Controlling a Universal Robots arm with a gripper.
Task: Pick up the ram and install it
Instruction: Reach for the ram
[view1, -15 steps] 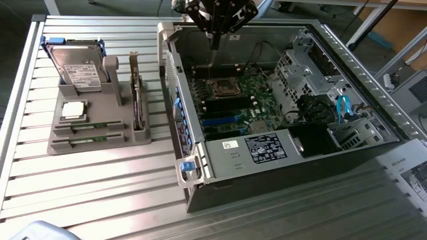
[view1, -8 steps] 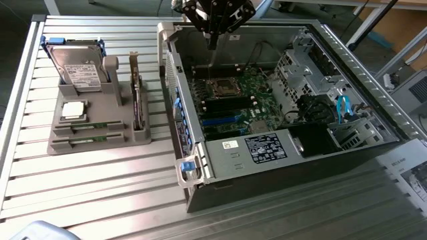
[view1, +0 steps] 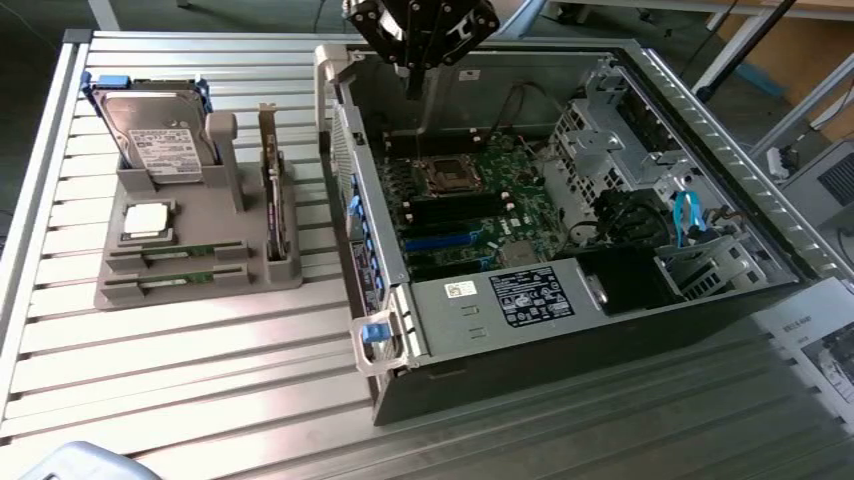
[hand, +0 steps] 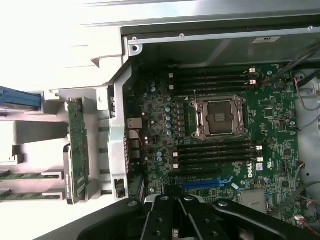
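Observation:
Two green ram sticks lie flat in slots at the front of a grey holder (view1: 120, 295); one ram stick (view1: 184, 253) (hand: 30, 175) lies just behind the other (view1: 184, 278) (hand: 30, 196). My gripper (view1: 416, 80) (hand: 174, 196) hangs over the far end of the open computer case (view1: 561, 330), above the motherboard (view1: 461, 215) (hand: 280, 120) and well to the exterior view's right of the holder. Its fingers are shut together with nothing between them. The empty memory slots (hand: 215, 152) run beside the open processor socket (view1: 447, 180) (hand: 220, 117).
The holder also carries an upright hard drive (view1: 160, 135), a square silver processor (view1: 147, 220) and an upright expansion card (view1: 275, 200) (hand: 77, 145). The case wall (view1: 350, 190) stands between holder and motherboard. Everything rests on a slatted metal table (view1: 200, 380).

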